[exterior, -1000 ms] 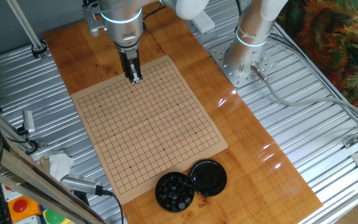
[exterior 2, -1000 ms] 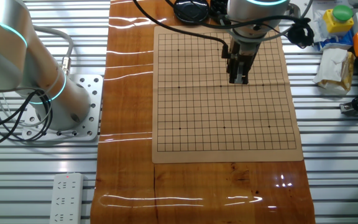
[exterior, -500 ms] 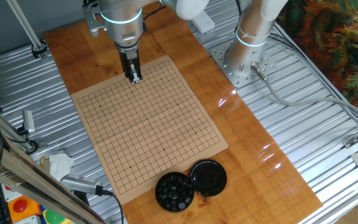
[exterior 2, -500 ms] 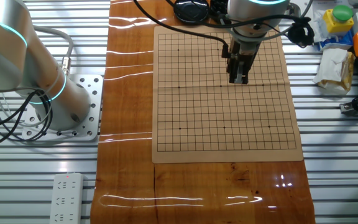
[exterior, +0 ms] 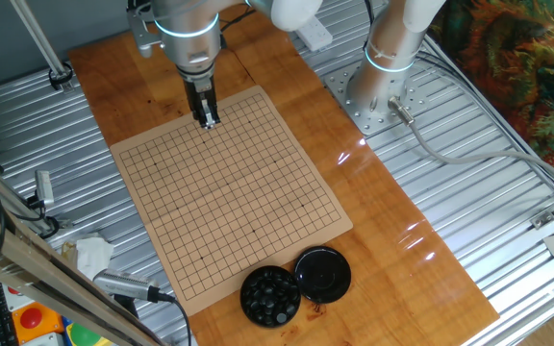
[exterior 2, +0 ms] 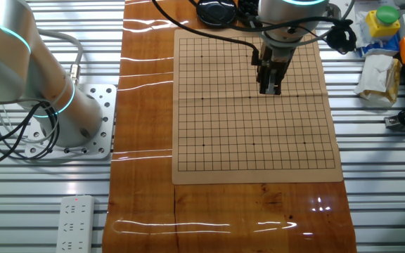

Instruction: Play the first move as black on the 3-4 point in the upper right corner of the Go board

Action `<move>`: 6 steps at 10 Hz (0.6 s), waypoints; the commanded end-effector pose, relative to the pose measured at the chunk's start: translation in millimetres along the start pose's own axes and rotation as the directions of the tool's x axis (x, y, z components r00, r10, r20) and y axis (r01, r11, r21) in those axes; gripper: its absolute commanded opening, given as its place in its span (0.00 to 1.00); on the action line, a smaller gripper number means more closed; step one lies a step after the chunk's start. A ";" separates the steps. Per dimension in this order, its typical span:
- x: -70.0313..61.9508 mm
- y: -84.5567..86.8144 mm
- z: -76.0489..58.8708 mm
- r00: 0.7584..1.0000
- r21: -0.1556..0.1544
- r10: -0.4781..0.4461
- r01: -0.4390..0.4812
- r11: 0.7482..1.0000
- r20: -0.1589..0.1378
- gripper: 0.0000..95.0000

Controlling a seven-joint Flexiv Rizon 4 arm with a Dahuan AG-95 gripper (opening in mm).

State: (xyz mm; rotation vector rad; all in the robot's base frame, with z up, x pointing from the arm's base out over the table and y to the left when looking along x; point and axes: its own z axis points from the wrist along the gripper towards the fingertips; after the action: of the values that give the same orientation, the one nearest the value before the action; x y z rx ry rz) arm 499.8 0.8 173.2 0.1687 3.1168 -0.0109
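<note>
The board (exterior: 229, 192) is a tan gridded sheet lying on the orange-brown tabletop, and I see no stone on it in either view (exterior 2: 255, 105). Several black stones fill a round black bowl (exterior: 270, 295) off the board's near end. My gripper (exterior: 208, 121) hangs above the far part of the board, pointing straight down. In the other fixed view the gripper (exterior 2: 271, 90) shows over the board's middle rows. Its fingers stand close together, and I can make out no stone between them.
The round black lid (exterior: 322, 273) lies beside the bowl. The arm's base (exterior: 378, 96) sits right of the board on the metal bench. Cables, a crumpled white wrapper (exterior: 89, 255) and tools lie left of the tabletop. A power strip (exterior 2: 74, 223) lies near the table's corner.
</note>
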 end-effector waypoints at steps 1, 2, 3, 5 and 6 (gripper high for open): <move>0.4 -0.1 0.2 0.999 -0.002 -0.044 0.044 0.999 0.001 0.00; 0.4 -0.1 0.2 0.997 0.000 -0.082 0.082 0.997 0.000 0.00; 0.4 -0.1 0.2 0.994 0.001 -0.109 0.109 0.994 -0.002 0.00; 0.4 -0.1 0.2 0.987 -0.001 -0.160 0.160 0.987 -0.002 0.00; 0.4 -0.1 0.2 0.986 -0.001 -0.170 0.170 0.986 -0.002 0.00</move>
State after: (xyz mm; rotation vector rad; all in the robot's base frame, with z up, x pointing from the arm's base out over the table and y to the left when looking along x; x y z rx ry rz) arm 499.7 0.8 172.8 -0.0885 3.1228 -0.0123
